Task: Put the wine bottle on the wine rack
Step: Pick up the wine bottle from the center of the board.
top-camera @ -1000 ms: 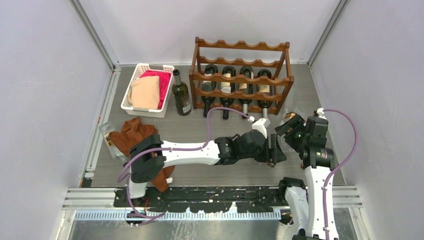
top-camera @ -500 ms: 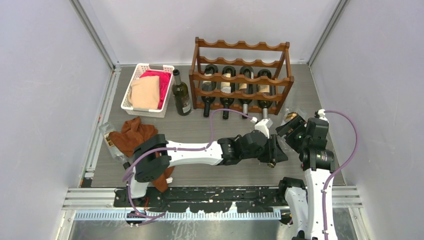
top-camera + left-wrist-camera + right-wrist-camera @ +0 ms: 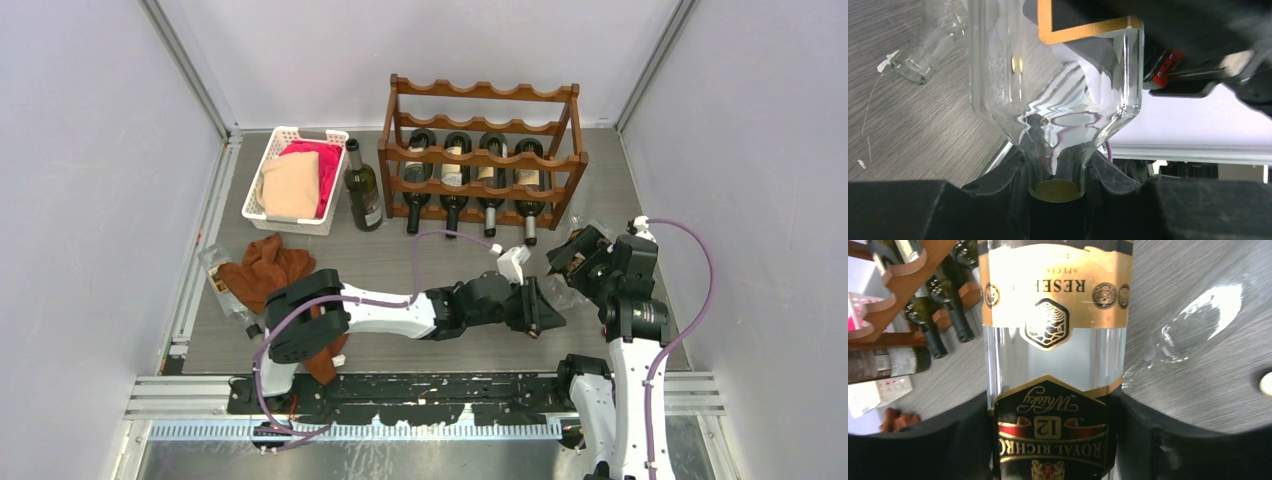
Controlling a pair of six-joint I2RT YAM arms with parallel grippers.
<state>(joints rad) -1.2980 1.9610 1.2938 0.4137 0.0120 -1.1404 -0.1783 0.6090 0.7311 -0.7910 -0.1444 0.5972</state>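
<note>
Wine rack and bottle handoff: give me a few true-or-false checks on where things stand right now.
1. The left gripper is shut on the neck of the clear bottle. True.
2. The wine rack holds five bottles. False: four bottles, all in one tier.
3. A dark bottle stands upright between the white basket and the rack. True.
4. The rack's top tier is full. False: it is empty.
</note>
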